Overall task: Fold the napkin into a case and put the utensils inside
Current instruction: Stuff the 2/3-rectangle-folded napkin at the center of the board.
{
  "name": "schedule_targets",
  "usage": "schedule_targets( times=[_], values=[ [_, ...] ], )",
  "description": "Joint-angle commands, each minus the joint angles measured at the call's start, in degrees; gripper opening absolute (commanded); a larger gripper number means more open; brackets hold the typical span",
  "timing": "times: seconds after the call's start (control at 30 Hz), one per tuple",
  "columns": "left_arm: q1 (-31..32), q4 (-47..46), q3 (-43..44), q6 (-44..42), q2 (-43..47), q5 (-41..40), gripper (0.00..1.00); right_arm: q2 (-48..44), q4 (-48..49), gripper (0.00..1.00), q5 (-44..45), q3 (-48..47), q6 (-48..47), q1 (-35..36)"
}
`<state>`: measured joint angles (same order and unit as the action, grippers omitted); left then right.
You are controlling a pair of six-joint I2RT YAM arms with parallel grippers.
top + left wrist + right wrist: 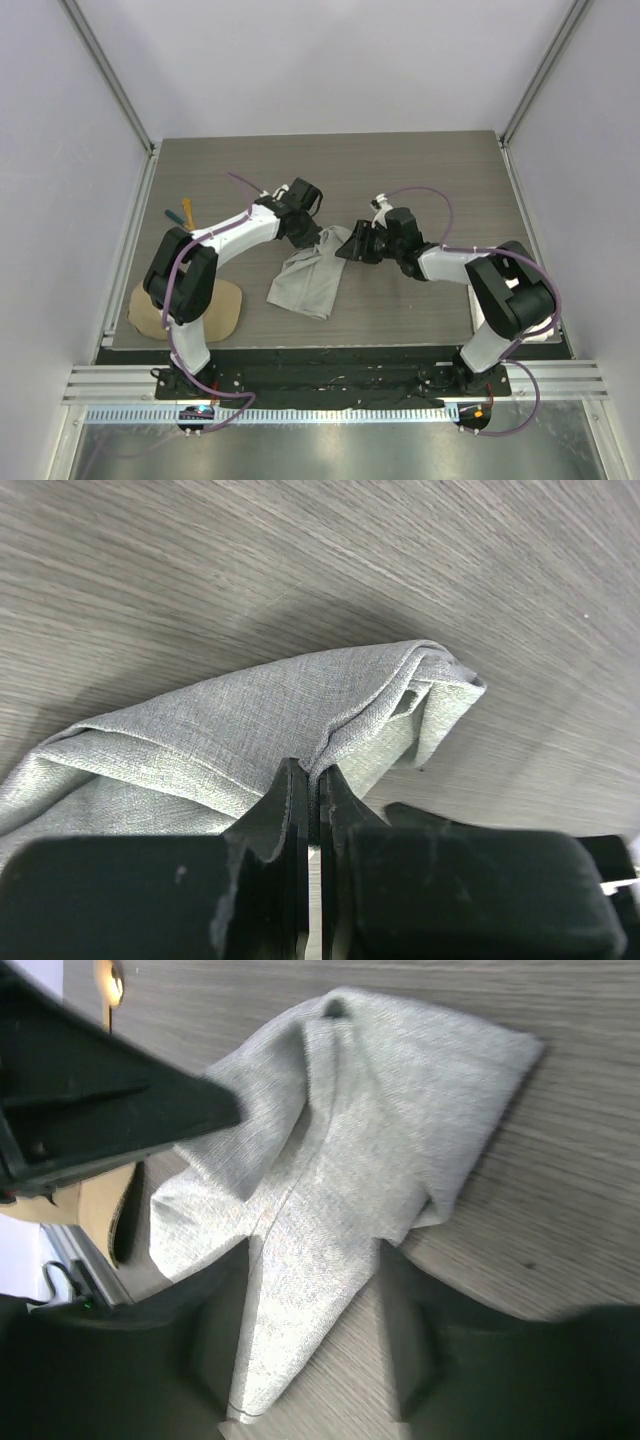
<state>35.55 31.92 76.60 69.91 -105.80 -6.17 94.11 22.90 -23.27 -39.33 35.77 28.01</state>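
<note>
Napkin (pixel 305 285) is lying crumpled and partly folded near the middle of the table (pixel 420 170), a little toward the near edge, its far corner lifting up between the two arms. In the left wrist view the grey cloth (pixel 200 740) is bunching into layered folds. The left gripper (pixel 315 238) is clamping one of those folds, its jaws (pixel 312 780) pressing tight together on a raised ridge of fabric. The right gripper (pixel 348 247) is reaching in from the right. In its own camera its jaws (pixel 312 1260) are standing well apart, with a narrow tail of the napkin (pixel 340 1110) lying between them and not being pinched.

The table is showing a grey wood grain, and pale walls (pixel 320 60) are enclosing it on the left, far and right sides, with metal frame posts (pixel 110 70) running up at the corners.

Far to the left, well apart from the napkin, an orange-yellow handled utensil (pixel 187 212) and a dark teal handled utensil (pixel 172 215) are lying just beside each other near the table's left edge. A flat tan object (pixel 225 310) is sitting at the near left corner, the left arm's elbow partly covering it from above.
</note>
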Motion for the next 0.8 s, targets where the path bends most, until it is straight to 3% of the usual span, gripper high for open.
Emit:
schedule_targets(
  times=[0.0,0.07,0.2,0.37,0.77],
  values=[
    [0.0,-0.1,2.2,-3.6,1.3,-1.6,0.00,-0.4,-2.6,0.42,-4.1,-4.2,-0.9,-2.5],
    [0.0,-0.1,2.5,-3.5,1.1,-1.6,0.00,2.0,-2.6,0.25,-5.3,-6.6,-0.1,-3.0],
    [-0.1,0.2,3.7,-2.9,0.1,-1.4,0.00,6.5,-1.5,0.08,-5.7,-9.7,1.1,-3.0],
    [0.0,0.2,4.9,-2.5,-0.9,-1.7,0.00,12.1,0.5,0.01,-5.3,-12.2,1.9,-2.8],
    [0.2,1.1,7.8,-2.4,-4.2,-2.1,0.00,16.6,-0.1,0.01,-0.8,-18.3,-0.6,-1.2]
  ],
)
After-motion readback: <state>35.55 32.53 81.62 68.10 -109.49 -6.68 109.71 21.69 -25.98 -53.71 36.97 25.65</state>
